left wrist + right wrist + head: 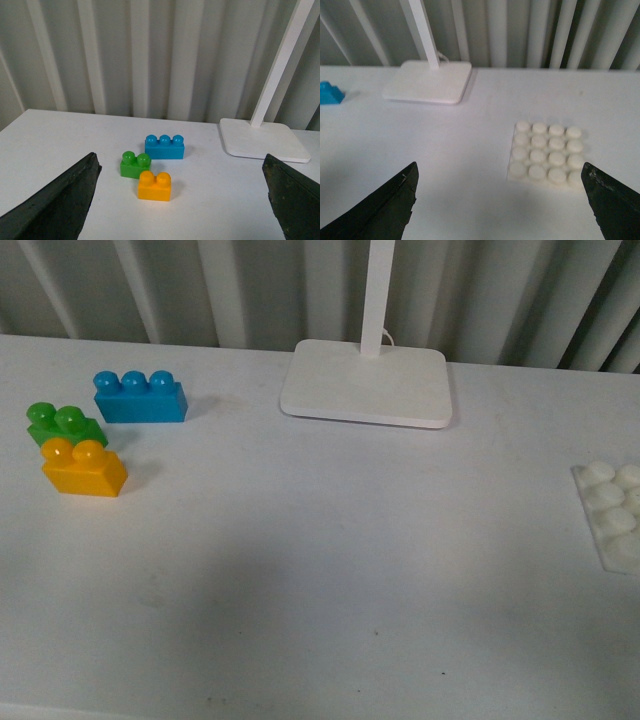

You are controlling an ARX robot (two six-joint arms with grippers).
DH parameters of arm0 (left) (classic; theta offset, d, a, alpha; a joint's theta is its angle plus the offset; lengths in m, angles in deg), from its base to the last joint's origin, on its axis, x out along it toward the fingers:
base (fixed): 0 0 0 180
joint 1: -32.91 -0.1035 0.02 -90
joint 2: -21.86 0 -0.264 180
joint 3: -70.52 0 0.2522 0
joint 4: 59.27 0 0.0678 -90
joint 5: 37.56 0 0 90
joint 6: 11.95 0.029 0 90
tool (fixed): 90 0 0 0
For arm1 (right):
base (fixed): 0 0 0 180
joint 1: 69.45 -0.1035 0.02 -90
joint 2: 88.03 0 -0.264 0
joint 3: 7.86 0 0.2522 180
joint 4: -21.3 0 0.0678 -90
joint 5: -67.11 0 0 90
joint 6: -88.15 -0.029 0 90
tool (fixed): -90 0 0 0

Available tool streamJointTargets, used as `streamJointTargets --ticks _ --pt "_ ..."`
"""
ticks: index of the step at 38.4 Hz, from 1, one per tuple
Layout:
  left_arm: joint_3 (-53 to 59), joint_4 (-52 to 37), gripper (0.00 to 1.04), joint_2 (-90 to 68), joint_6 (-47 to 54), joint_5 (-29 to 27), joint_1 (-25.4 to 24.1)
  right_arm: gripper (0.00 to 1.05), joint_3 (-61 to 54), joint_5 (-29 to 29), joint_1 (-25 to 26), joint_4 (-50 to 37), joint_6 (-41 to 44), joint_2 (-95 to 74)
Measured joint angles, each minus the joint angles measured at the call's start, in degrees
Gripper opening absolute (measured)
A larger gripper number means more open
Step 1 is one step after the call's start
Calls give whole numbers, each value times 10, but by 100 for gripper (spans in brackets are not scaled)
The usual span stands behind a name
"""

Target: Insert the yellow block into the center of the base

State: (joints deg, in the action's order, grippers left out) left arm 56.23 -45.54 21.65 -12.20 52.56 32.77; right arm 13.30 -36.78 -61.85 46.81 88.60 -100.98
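A small orange-yellow plastic toy brick with two round studs (84,469), the yellow block, sits upright on the plain white counter (320,590) at the far left of the front view, held by neither gripper. A green two-stud plastic brick (65,426) stands just behind it, so close that the two look to be touching, and a longer blue three-stud brick (140,397) lies a little further back and to the right, near the green one. The flat square white plastic base with its four-by-four grid of round studs (546,155) lies flat on the counter well apart from the bricks, at the far right edge of the front view, where the frame cuts it off. Its studs carry nothing. Between the two groups, toward the back, stands a smooth white rectangular lamp foot (366,382) with a white pole (376,295) rising from it, before a grey ribbed wall (200,290). The left gripper (180,160) hangs above the counter with its dark fingers (60,205) spread wide, holding nothing, the three bricks lying ahead between them. The right gripper (500,165) is likewise spread wide and holds nothing, with the base just ahead of it.
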Motion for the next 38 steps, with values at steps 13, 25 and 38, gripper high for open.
streamJointTargets --ticks 13,25,38 --pt "0 0 98 0 0 -1 0 95 254 -99 191 -277 97 -772" --pt "0 0 98 0 0 -1 0 95 353 -49 125 -286 100 -948" --pt "0 0 98 0 0 -1 0 95 393 -6 113 -264 87 -1026"
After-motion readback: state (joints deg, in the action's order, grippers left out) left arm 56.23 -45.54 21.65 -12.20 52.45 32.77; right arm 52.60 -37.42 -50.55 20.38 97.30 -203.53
